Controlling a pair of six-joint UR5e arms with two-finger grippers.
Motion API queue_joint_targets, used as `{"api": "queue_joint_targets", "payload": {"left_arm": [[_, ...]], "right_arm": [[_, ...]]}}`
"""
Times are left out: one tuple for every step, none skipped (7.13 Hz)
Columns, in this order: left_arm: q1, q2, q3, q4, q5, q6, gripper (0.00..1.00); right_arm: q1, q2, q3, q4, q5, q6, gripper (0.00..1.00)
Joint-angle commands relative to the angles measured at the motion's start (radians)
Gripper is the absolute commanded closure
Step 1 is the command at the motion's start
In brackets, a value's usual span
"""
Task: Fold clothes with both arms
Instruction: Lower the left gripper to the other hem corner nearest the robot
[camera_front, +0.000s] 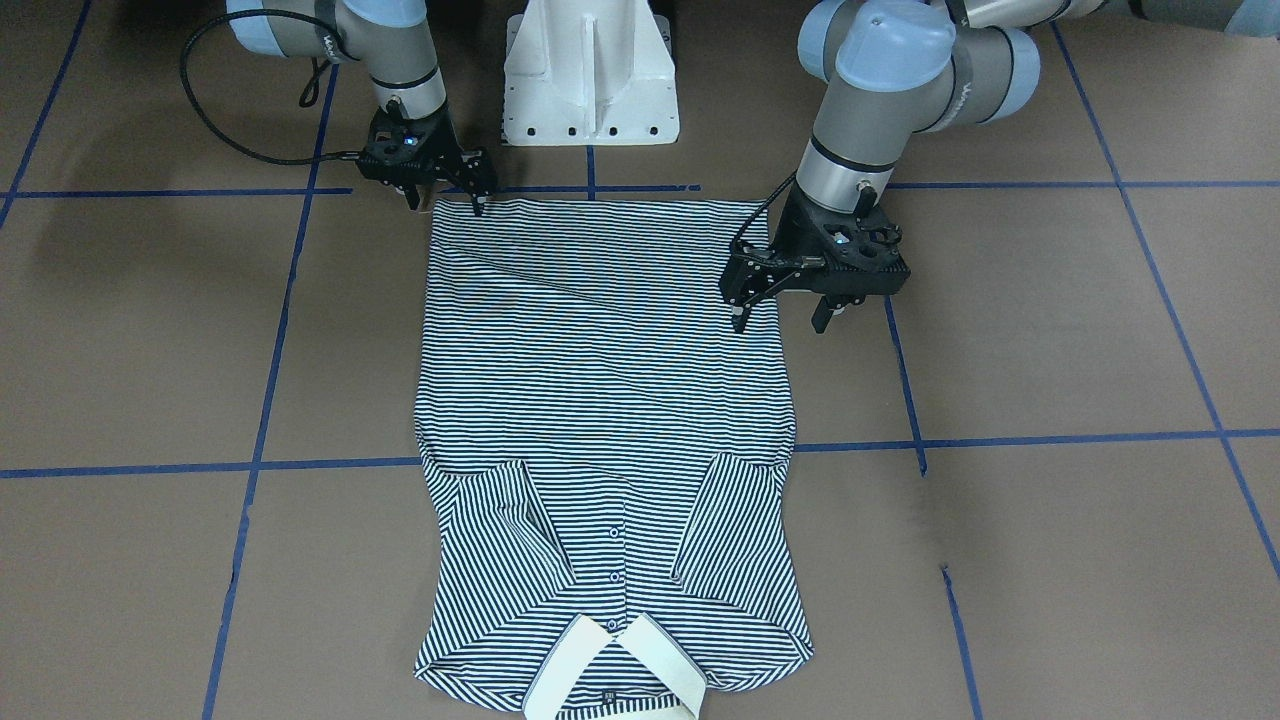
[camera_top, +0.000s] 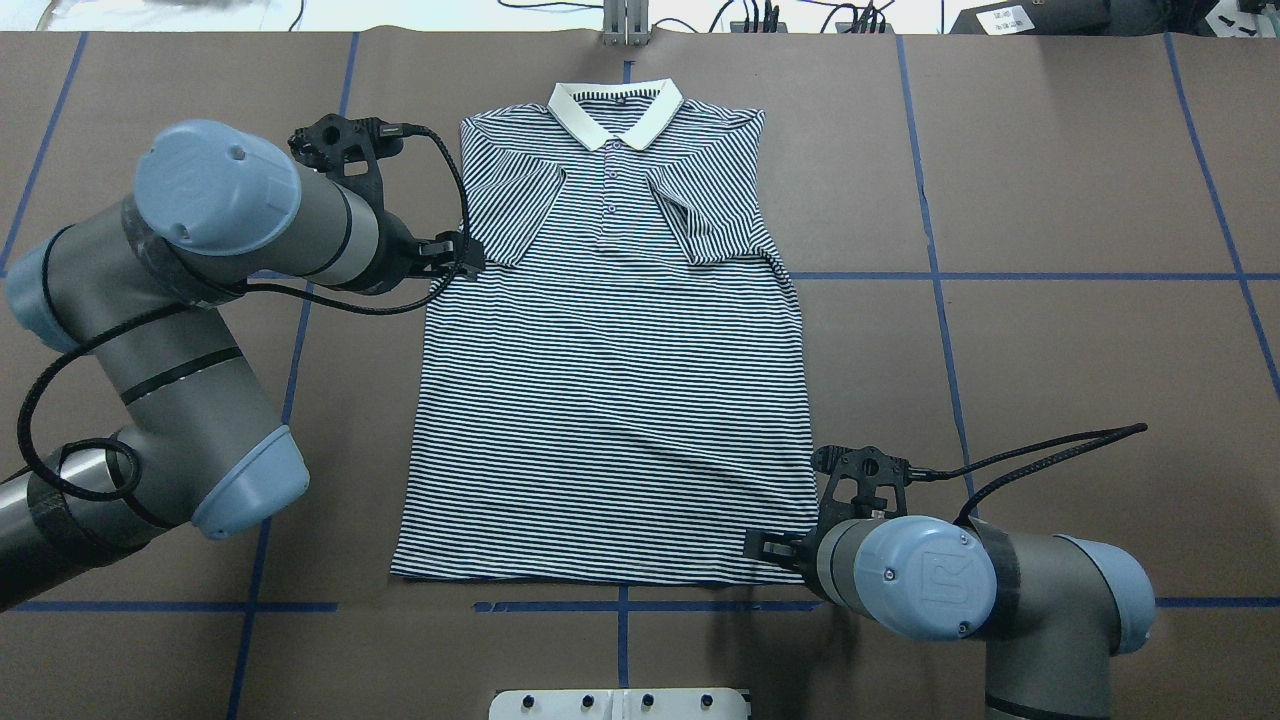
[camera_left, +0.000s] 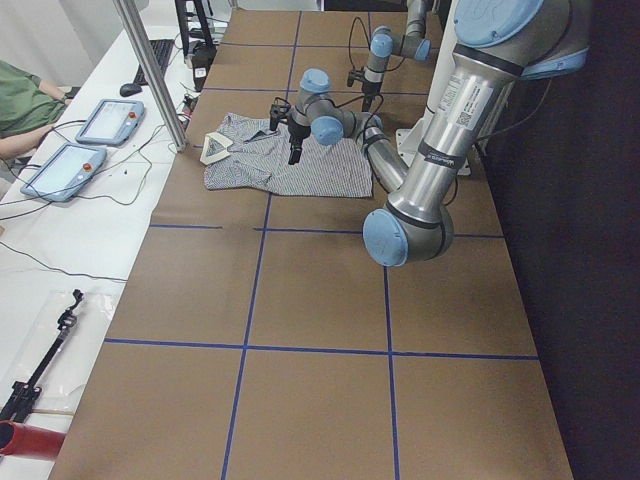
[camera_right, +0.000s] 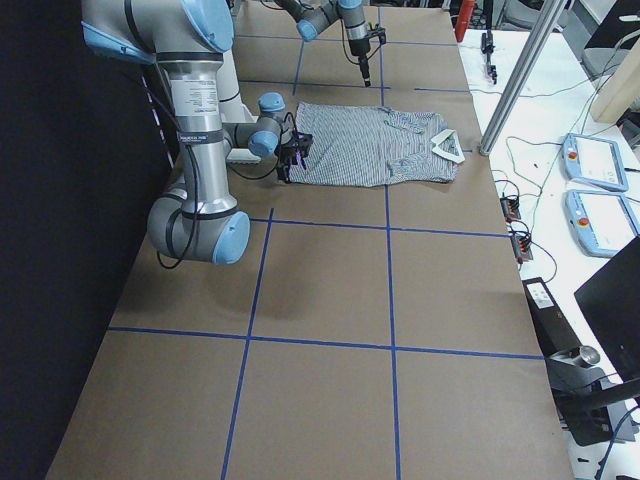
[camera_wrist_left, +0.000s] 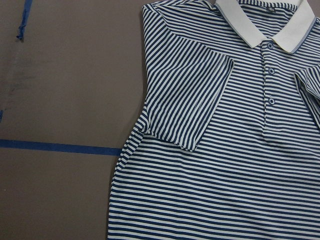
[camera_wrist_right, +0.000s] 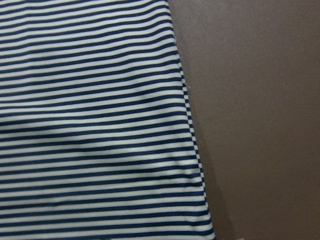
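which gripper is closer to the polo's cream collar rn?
Left. The left gripper is open beside the navy-and-white striped polo shirt's side edge, near a sleeve. The right gripper is open at the hem corner, the end opposite the plain cream collar.

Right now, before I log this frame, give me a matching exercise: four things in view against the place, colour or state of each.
Things:
1 collar
2 sleeves
3 left gripper
4 right gripper

States:
A open, at a hem corner of the shirt
B folded in over the chest
C plain cream
D open, raised over the side edge near a sleeve

Pairs: 1-C; 2-B; 3-D; 4-A
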Motion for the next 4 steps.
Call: {"api": "queue_joint_targets", "payload": {"left_arm": [[0.000,0.000,0.000,0.000,0.000,0.000,0.00],[0.000,0.000,0.000,0.000,0.002,0.000,0.00],[0.000,-0.002,-0.002,0.000,0.002,0.000,0.00],[0.000,-0.002,-0.002,0.000,0.002,0.000,0.00]], "right_arm": [[0.000,-0.002,-0.009,-0.001,0.010,0.000,0.06],[0.001,-0.002,-0.009,-0.001,0.020,0.000,0.08],[0.003,-0.002,-0.006,-0.001,0.028,0.000,0.14],[0.003,-0.003,-0.009,-0.001,0.028,0.000,0.39]]}}
